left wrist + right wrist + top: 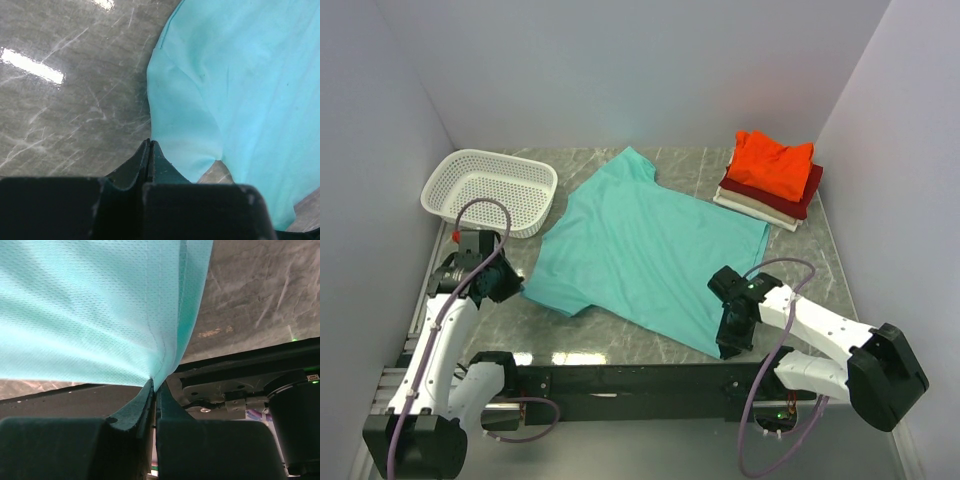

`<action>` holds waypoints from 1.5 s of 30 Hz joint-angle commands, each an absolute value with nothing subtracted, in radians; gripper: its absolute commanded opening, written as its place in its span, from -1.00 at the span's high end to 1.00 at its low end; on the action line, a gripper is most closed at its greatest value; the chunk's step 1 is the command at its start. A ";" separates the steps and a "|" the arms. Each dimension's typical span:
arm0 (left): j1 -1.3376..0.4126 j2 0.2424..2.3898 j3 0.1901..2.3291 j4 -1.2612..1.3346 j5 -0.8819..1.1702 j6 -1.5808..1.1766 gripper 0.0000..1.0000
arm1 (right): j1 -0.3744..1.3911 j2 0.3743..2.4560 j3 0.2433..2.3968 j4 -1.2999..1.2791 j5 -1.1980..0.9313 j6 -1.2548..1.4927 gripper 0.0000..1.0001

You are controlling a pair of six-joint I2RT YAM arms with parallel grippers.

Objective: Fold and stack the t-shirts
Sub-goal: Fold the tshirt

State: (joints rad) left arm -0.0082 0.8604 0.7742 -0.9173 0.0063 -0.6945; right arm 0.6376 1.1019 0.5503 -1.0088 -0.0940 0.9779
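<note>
The teal shirt [650,250] lies spread flat and a little diagonal in the middle of the table [690,172]. The basket [490,153] is at upper left and the stack [772,180] of folded shirts at upper right. The left gripper [512,285] is at the shirt's lower left tip, which looks like a sleeve. Its jaws are pressed together, and in the wrist view the cloth edge runs into their tip, so I judge that it pinches a thin bit of cloth. The right gripper [732,343] is at the lower right corner of the shirt, its jaws closed on the hem, and the cloth spreads out from their tip. The step in hand seems to be the first fold, along the lower side. To do it well, both arms should lift together and only a little, so that the cloth does not drag. They should then carry this side toward the upper part of the frame at equal speed, and lay it down with the edges aligned before letting go. The left grip looks shallow and could slip.
</note>
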 commanded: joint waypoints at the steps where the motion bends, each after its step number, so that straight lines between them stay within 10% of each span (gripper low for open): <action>1: -0.012 0.890 0.811 -0.868 0.032 -0.681 0.99 | 0.643 1.104 0.601 -1.025 -0.086 0.974 1.00; 45: -0.132 1.744 1.482 -0.543 0.207 -0.611 0.99 | 0.226 1.439 0.956 -0.963 -0.020 0.746 1.00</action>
